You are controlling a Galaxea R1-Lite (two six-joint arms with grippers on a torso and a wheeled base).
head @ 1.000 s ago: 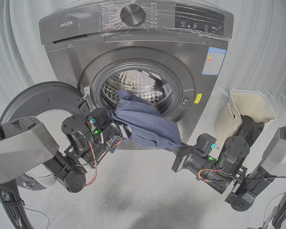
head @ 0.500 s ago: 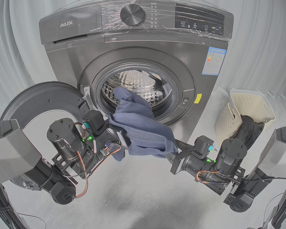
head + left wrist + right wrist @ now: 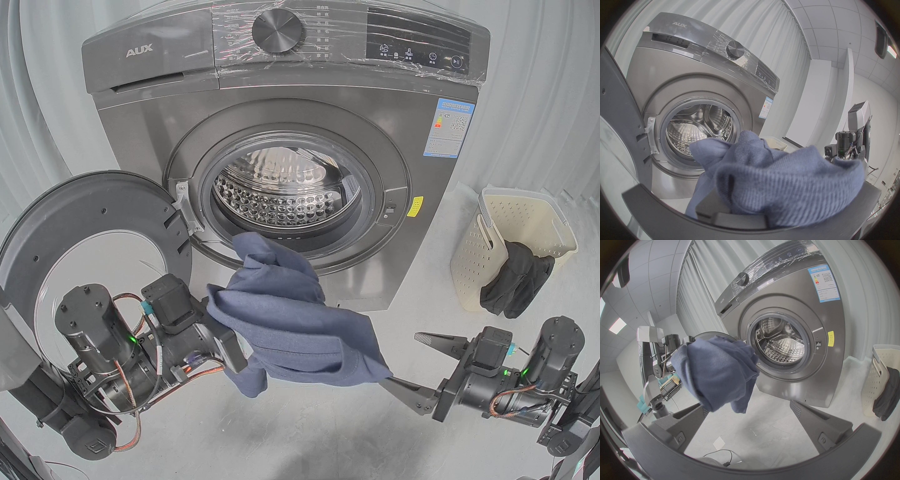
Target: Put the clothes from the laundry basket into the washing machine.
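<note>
Left gripper point(image 3: 232, 357): jaws clamped on the blue garment point(image 3: 294, 325), which hangs bunched just below the washing machine point(image 3: 156, 125) drum mouth point(image 3: 281, 187), not yet inside. Right gripper point(image 3: 403, 361): jaws apart at the cloth's lower edge (empty, so feeding looks left to one arm). A dark garment point(image 3: 515, 281) hangs from the laundry basket point(image 3: 531, 219).

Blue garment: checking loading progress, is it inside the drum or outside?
Outside. The blue garment hangs bunched from the left gripper in front of the washing machine, clear of its open drum.

White curtain point(image 3: 550, 112) hangs above pale grey floor point(image 3: 325, 437).
</note>
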